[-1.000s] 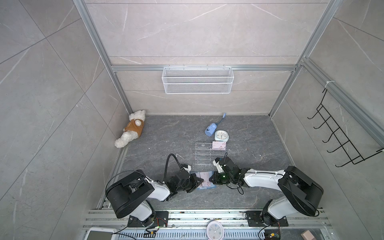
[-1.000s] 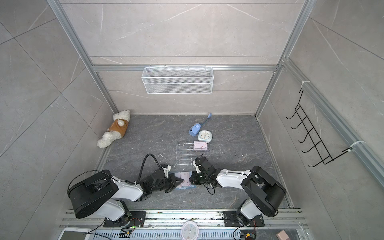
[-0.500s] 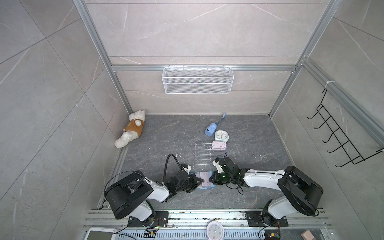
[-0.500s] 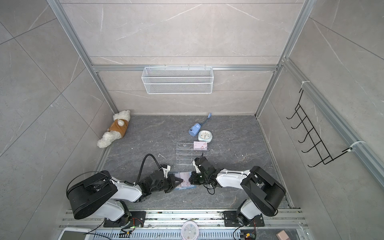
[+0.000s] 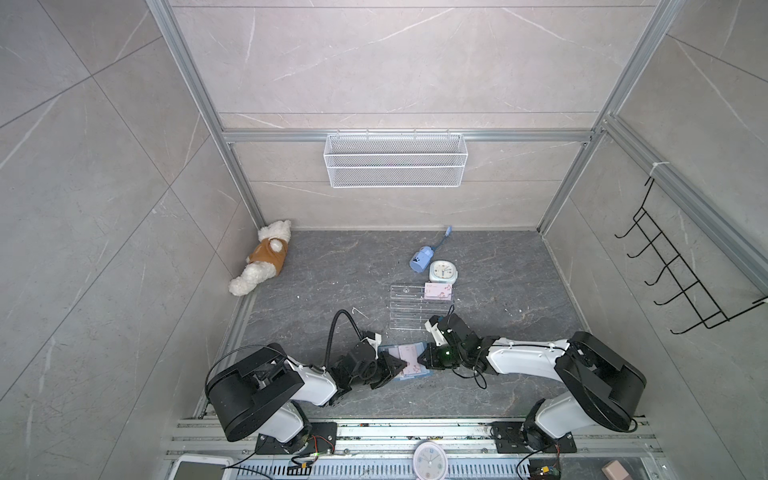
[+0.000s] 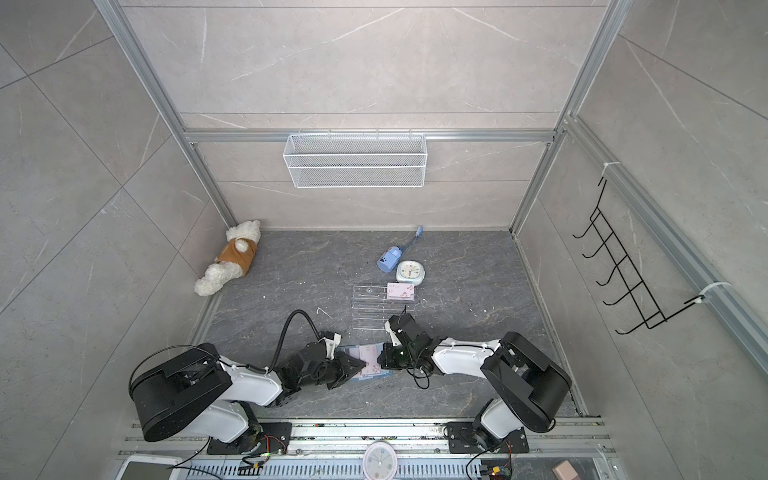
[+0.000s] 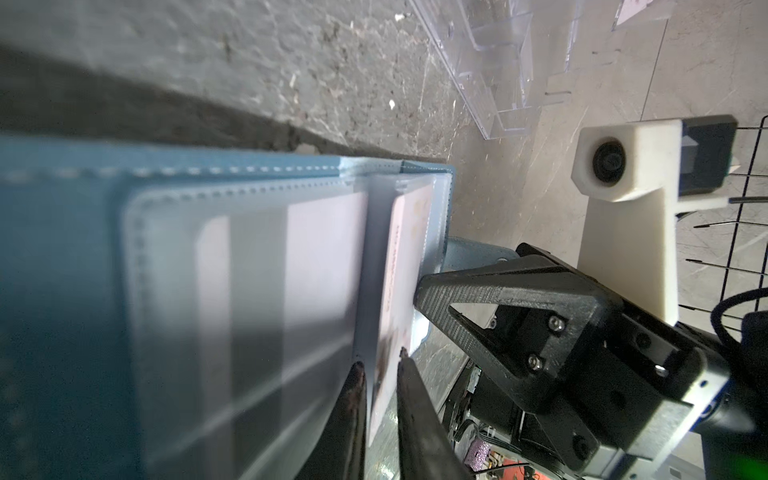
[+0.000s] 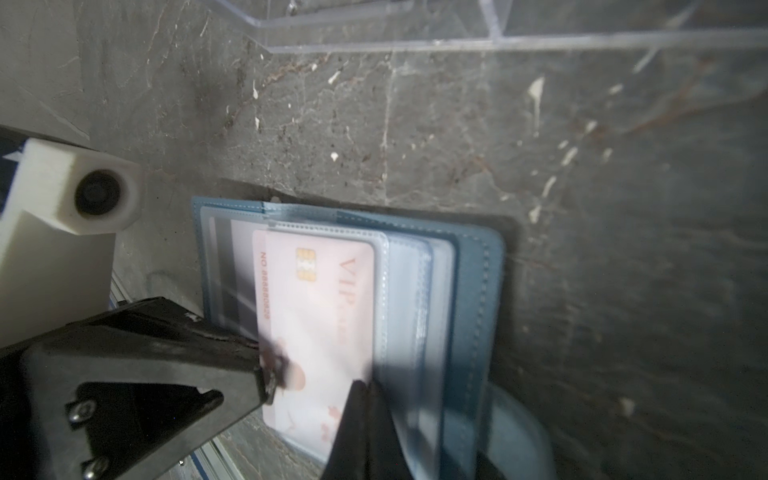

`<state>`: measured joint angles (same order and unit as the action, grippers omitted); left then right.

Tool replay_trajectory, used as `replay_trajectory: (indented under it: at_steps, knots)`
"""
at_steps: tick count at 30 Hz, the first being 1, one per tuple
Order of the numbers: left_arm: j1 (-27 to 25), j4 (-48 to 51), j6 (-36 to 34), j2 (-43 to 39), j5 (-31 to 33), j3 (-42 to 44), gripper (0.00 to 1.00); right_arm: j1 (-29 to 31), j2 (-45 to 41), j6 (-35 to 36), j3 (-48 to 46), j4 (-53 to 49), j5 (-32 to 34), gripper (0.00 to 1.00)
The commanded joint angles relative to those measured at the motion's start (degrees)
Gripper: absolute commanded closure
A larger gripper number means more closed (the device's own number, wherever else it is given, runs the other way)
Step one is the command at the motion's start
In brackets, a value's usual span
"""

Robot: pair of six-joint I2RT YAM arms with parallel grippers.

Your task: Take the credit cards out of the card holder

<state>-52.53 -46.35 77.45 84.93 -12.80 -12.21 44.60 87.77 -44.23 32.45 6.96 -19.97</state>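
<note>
Card holder (image 5: 415, 374) lies open and flat on the bench (image 5: 316, 291), close to the front edge at about mid-width. It sits between the two grippers in both top views (image 6: 374, 375). The blue cover is down and the clear sleeves (image 8: 415, 291) face up.

One credit card (image 8: 320, 299) is pink-white with a chip, "VIP" print and floral marks. It lies at the top sleeve; how far it is out of the sleeve can't be told.

The left gripper (image 7: 378, 370) comes in low from the left side (image 5: 404, 363). Its fingers are narrowly parted astride that card's edge, with a thin gap showing on either side of the card. Whether the pads press it can't be told.

The right gripper (image 8: 365, 386) comes in low from the right (image 5: 419, 358). Its fingertips are pressed together and rest on the sleeve edge beside the same card. Whether a sleeve is nipped between them can't be told.

A striped card (image 7: 316, 257), pale with a dark band, is inside a sleeve on the page nearer the left arm.

A clear acrylic rack (image 5: 409, 307) stands just behind the holder, toward the bench middle. A third card (image 5: 437, 291) is on its back tier at the right end.

A small clock (image 5: 443, 272) is just behind the rack. A plush bear (image 5: 264, 262) lies at the left edge near the back corner.
</note>
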Motion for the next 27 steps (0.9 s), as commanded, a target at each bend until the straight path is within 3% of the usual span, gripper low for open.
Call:
replay_trajectory:
  at_steps: [1,6,27]
  knots:
    - [-0.38,-3.92,-1.47,1.43,-2.21,-1.01,0.87,0.16,1.69,-0.89,-1.10,-2.91,0.92,0.97]
    - [-0.38,-4.37,-0.86,2.77,-1.98,-0.43,1.00,0.14,1.60,-0.86,-1.14,-2.96,0.89,0.98]
    - [-0.32,7.28,-2.22,-7.04,2.00,2.13,1.00,0.13,1.86,-0.76,-1.23,-3.01,0.89,0.98]
